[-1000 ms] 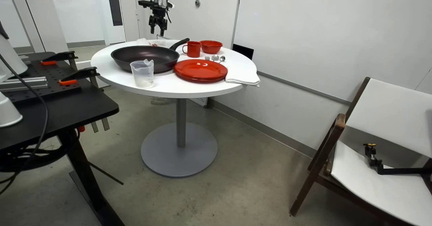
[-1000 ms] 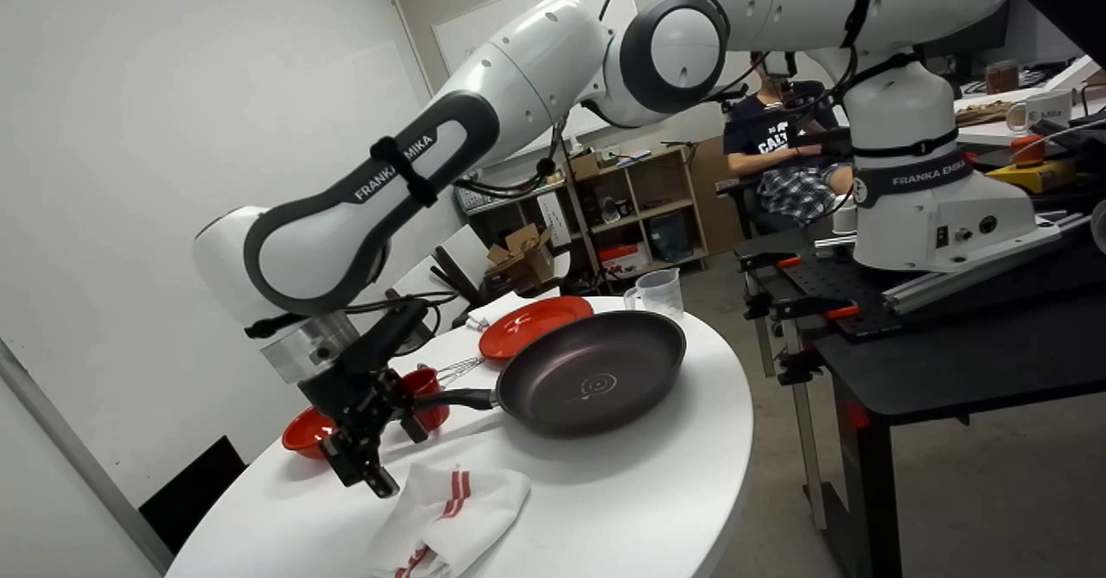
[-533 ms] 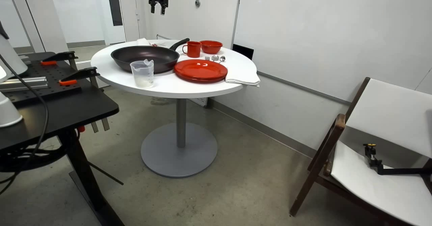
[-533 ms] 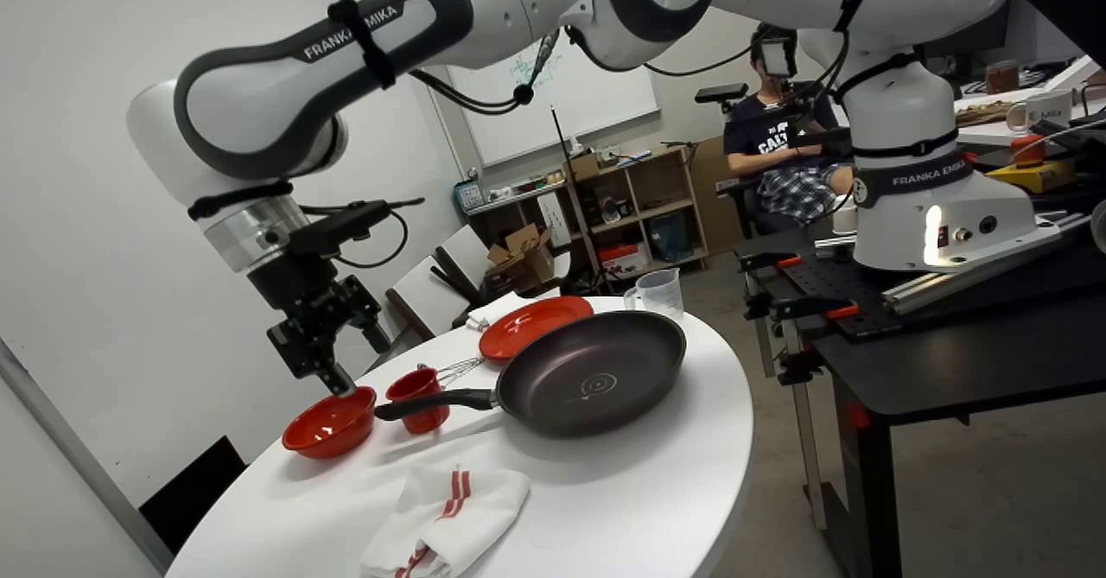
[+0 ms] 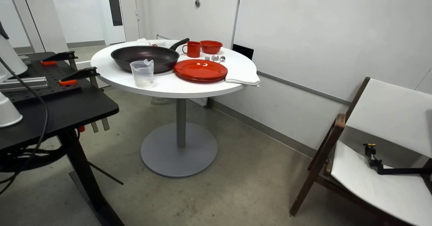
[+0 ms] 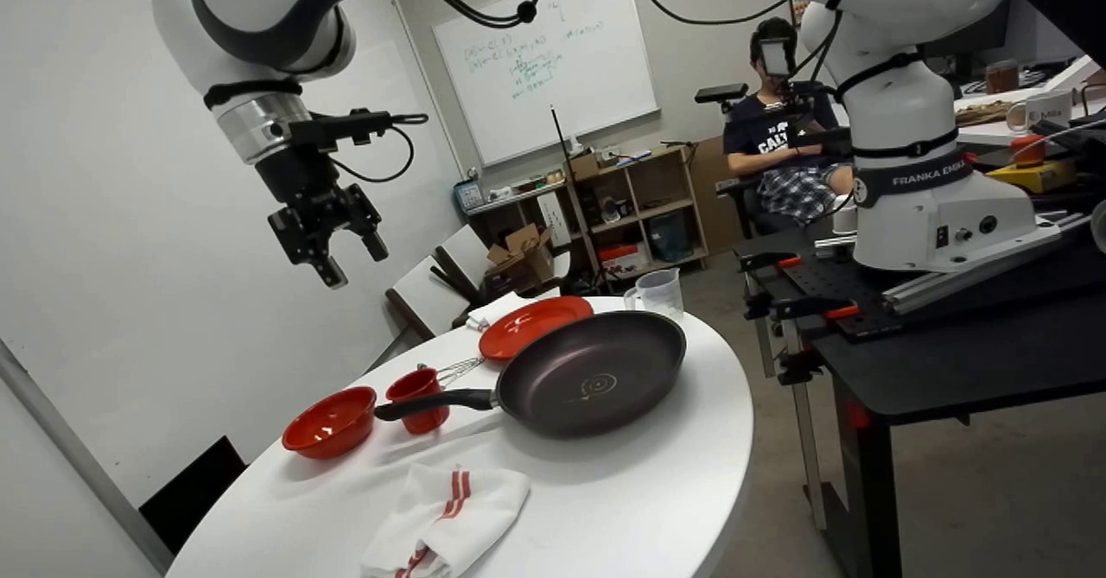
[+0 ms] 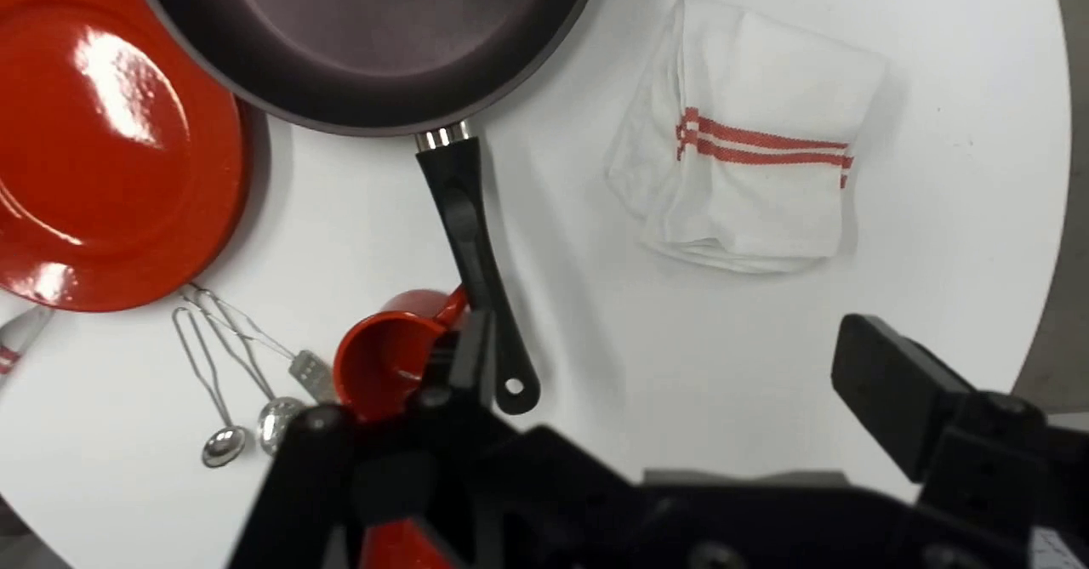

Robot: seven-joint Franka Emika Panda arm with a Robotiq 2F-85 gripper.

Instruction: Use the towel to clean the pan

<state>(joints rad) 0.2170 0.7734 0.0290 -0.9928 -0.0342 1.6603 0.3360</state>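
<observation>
Pan (image 7: pixel 383 33) and striped towel (image 7: pixel 761 139) lie apart on the white table (image 7: pixel 723 365), at upper left and upper right of my wrist view, as I hold my gripper (image 6: pixel 356 265) spread wide overhead, left of centre in an exterior view.

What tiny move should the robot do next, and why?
If the pan needs wiping (I can't tell), I'd probably shift the open fingers over the folded, red-striped towel: they're empty, high above the table, and that towel lies ungripped, apart from the pan.
</observation>
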